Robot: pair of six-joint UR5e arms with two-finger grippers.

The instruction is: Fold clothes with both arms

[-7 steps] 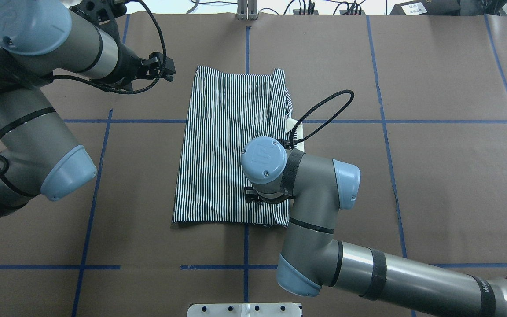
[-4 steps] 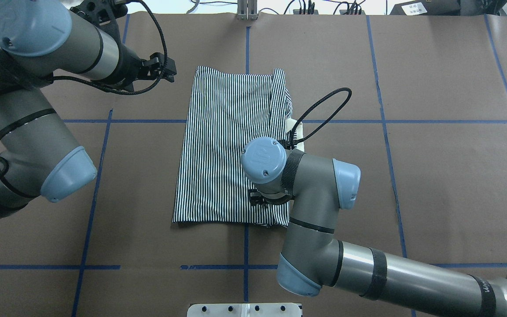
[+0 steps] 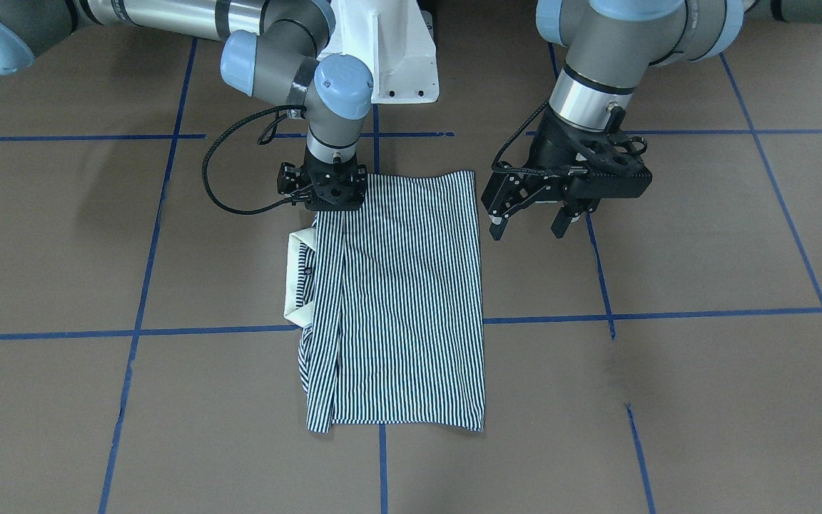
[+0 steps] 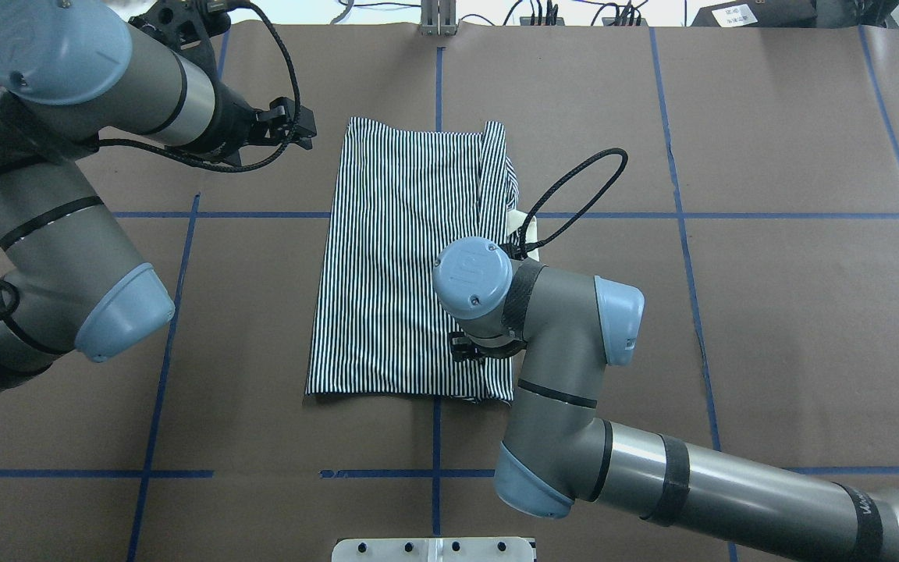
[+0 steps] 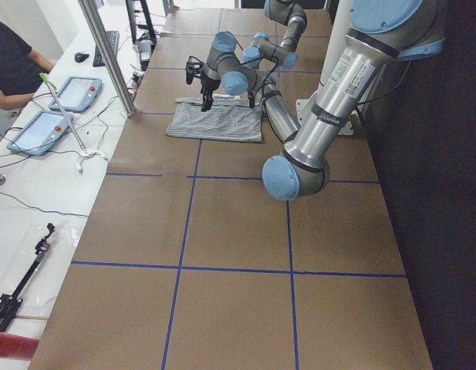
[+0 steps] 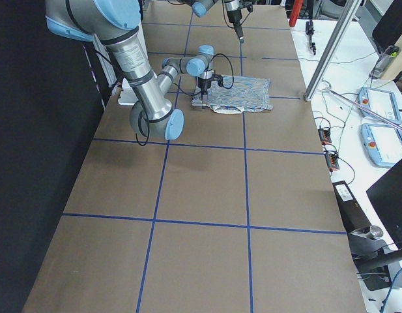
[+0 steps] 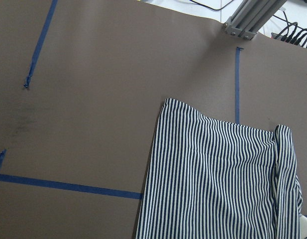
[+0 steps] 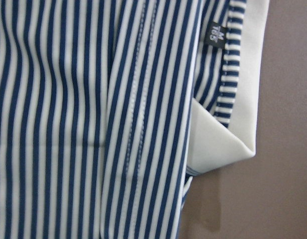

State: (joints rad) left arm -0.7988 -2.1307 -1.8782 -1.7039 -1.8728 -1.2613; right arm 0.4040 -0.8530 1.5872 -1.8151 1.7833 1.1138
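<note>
The striped polo shirt (image 4: 403, 257) lies flat on the brown table, folded into a long rectangle. Its cream collar (image 3: 295, 275) pokes out at one long edge. My right gripper (image 3: 332, 205) points straight down onto the shirt's corner nearest the robot base, beside the collar. Its fingers are hidden, so I cannot tell if it grips cloth. The right wrist view shows the stripes (image 8: 68, 124), collar (image 8: 223, 139) and a small dark label (image 8: 217, 34) from very close. My left gripper (image 3: 529, 228) is open and empty, above bare table beside the shirt's other long edge.
The white pedestal base (image 3: 389, 50) stands at the robot's side of the table. Blue tape lines (image 4: 434, 473) grid the brown surface. An aluminium post (image 7: 250, 17) stands at the far edge. Tablets are beyond it.
My right wrist has shifted slightly right and away from the robot over the shirt. My left gripper has edged slightly toward the shirt. The shirt has not moved.
</note>
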